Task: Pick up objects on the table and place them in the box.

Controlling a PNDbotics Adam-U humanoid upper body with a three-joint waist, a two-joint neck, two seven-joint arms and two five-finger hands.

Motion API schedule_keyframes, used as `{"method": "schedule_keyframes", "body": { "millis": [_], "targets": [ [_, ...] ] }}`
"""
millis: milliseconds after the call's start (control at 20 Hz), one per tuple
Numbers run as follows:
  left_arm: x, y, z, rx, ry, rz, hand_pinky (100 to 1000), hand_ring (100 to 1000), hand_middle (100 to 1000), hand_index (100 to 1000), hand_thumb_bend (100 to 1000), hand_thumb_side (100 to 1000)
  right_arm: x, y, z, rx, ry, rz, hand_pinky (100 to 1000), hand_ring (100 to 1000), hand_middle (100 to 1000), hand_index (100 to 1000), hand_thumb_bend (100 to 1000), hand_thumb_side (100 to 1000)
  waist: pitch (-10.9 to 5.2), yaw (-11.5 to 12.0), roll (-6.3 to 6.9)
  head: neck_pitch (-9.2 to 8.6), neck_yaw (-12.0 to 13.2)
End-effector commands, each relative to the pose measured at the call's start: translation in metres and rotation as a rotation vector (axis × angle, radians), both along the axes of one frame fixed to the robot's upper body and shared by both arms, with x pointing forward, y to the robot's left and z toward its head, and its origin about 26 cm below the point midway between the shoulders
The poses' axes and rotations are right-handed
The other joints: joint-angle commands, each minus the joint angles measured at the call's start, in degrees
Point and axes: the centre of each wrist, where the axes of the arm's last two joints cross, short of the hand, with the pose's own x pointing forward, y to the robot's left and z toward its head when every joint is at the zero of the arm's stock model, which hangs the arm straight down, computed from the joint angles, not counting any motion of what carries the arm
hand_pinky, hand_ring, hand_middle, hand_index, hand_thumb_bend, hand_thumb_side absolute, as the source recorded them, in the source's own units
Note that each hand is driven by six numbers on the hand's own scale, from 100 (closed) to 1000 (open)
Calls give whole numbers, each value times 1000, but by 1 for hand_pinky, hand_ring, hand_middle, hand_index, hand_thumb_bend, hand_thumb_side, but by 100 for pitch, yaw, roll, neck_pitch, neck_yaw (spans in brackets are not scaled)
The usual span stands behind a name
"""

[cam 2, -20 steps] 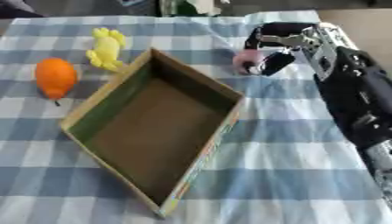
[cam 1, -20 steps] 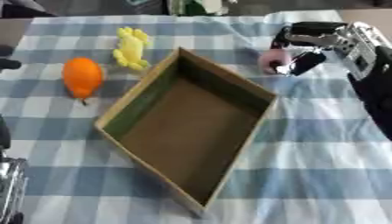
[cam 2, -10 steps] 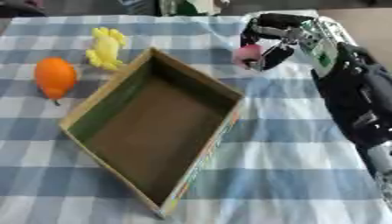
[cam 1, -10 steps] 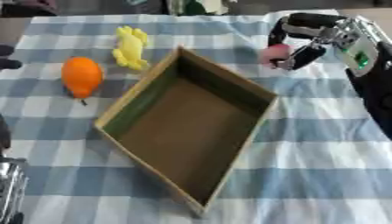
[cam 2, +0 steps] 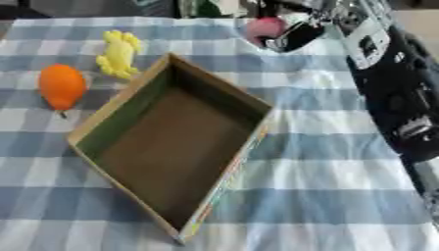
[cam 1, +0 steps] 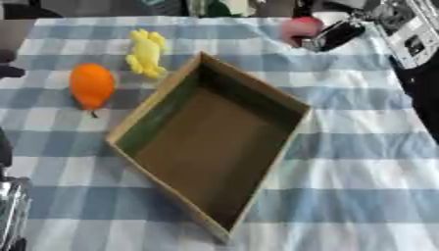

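Observation:
An open cardboard box lies slanted in the middle of the checked cloth, with nothing inside it. My right hand is up at the far right, fingers curled round a small pink round object held above the cloth beyond the box's far corner. An orange fruit-shaped object lies left of the box. A yellow toy lies just behind it near the box's far left wall. Only part of my left hand shows at the left edge.
A blue-and-white checked cloth covers the table. Dark and green items stand along the far edge. A metallic part shows in the lower left corner. My black right forearm runs down the right side.
My right hand has lifted the pink object off the cloth and carried it up and slightly left. The view has not shifted.

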Motion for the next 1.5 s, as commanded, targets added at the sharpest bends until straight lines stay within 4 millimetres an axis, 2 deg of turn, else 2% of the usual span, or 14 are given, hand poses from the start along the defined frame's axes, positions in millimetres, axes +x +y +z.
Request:
{"method": "schedule_keyframes", "body": {
  "millis": [50, 300, 550, 750, 900, 1250, 1500],
  "targets": [
    [-2, -1, 8, 10, -30, -12, 528, 598, 589, 818, 100, 729, -22, 14, 30, 29, -66, 86, 685, 563, 302, 503, 100, 100, -120, 5, 6, -54, -29],
    [-1, 2, 15, 61, -47, -14, 528, 601, 593, 820, 100, 692, -43, 43, 32, 36, -35, 198, 688, 559, 300, 500, 100, 100, -122, 4, 50, -41, -43],
    [3, 8, 42, 207, -97, 34, 530, 612, 608, 827, 100, 597, -54, 63, 24, 18, 42, 270, 690, 556, 300, 501, 100, 100, -171, 4, 108, -21, -57],
    [5, 14, 70, 377, -90, 169, 545, 646, 647, 848, 100, 493, -59, 74, 15, -21, 92, 310, 691, 555, 301, 501, 100, 100, -215, -17, 135, -11, -54],
    [7, 16, 85, 531, -45, 262, 561, 679, 671, 860, 100, 381, -61, 79, 6, -44, 129, 331, 692, 553, 303, 502, 100, 100, -232, -45, 146, 0, -37],
    [24, 14, 101, 827, 83, 369, 596, 729, 719, 884, 100, 287, -64, 88, -16, -110, 229, 366, 696, 556, 320, 517, 100, 100, -234, -93, 132, -8, -7],
    [35, 16, 111, 975, 154, 430, 628, 767, 751, 908, 100, 254, -68, 97, -19, -161, 256, 411, 697, 570, 351, 545, 100, 100, -248, -105, 101, 32, 0]
  ]
}}
